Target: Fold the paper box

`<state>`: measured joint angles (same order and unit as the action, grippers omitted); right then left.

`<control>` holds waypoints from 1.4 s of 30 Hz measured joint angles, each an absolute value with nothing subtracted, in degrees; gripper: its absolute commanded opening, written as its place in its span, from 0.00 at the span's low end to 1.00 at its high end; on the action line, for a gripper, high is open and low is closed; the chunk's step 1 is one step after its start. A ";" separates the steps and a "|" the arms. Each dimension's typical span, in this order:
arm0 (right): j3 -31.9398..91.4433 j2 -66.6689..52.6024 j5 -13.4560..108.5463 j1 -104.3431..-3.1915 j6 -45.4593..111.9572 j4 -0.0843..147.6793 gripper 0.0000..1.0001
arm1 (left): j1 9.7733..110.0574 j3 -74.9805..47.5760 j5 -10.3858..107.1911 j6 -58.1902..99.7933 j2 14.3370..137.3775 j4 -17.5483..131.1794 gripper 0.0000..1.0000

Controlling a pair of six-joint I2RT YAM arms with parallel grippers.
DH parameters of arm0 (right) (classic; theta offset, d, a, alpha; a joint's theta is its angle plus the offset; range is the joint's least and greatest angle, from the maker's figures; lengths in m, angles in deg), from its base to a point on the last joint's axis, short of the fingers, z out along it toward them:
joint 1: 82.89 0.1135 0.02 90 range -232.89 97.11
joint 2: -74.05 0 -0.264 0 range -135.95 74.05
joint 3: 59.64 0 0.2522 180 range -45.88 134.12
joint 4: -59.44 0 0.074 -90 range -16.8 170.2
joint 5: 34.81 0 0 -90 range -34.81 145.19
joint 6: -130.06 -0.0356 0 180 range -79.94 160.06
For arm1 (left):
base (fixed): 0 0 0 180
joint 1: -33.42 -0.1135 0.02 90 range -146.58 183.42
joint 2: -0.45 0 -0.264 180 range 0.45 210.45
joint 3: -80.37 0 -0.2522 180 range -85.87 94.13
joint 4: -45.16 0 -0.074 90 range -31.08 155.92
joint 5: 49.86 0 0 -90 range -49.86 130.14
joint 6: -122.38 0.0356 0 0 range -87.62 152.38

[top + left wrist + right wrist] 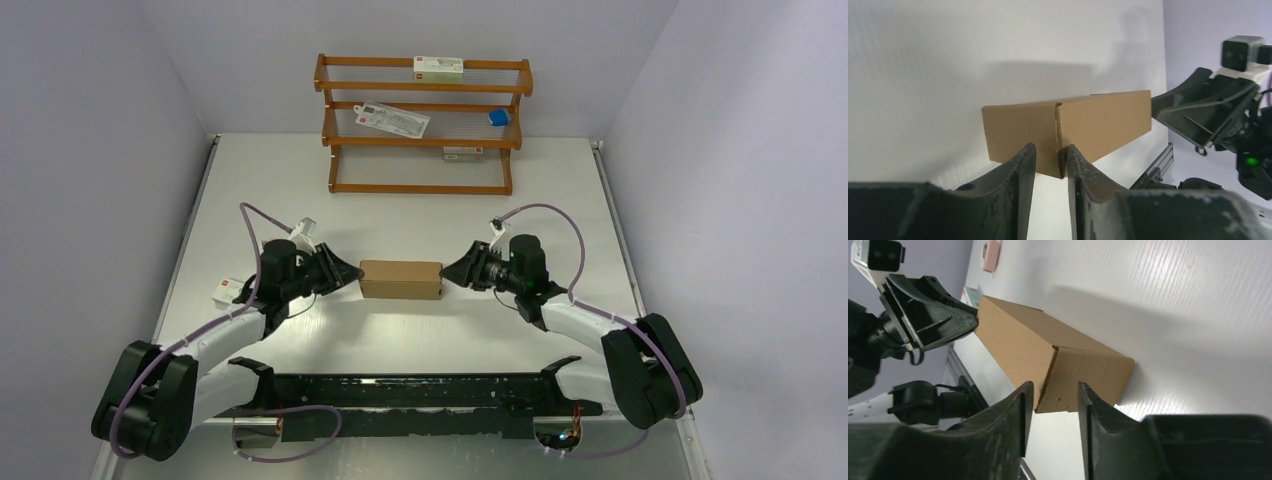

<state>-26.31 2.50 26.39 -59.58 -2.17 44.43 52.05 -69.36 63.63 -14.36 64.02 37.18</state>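
- Left tool point(352, 271) and right tool point(449, 272): both narrowly spread, pinching nothing, tips at opposite ends.
- Between them, plain brown cardboard box point(400, 279) mid white surface point(400, 210), closed up; likely seating end flaps.

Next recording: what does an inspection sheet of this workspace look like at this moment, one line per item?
Surface: white table, no spills seen.
Job's things: plain brown cardboard box, closed up, lying at the centre.
Clutter: small white carton with a red mark beside the left arm.
Grippers: left tool at the box's left end, right tool at its right end. Both jaws are slightly apart and clamp nothing; contact cannot be told.
Cables: purple cables loop over both arms, away from the box.
Surroundings: orange-brown wooden rack at the back, holding white cartons and a small blue object; lilac walls; black rail at the near edge.
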 measured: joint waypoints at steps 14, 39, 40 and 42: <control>-8.65 6.32 25.91 -58.51 19.05 66.24 0.88 | 52.05 -49.38 54.10 -5.38 49.12 67.61 0.69; 24.75 -19.21 42.35 -33.62 60.34 99.27 0.99 | 52.57 -45.53 25.05 13.75 28.55 90.29 0.97; 25.73 -20.12 42.91 -33.25 61.06 100.12 0.99 | 52.81 -45.53 24.68 13.79 28.37 90.32 0.97; 27.85 -22.35 43.92 -32.63 62.74 101.89 0.98 | 53.51 -45.53 23.96 13.88 28.11 90.38 0.97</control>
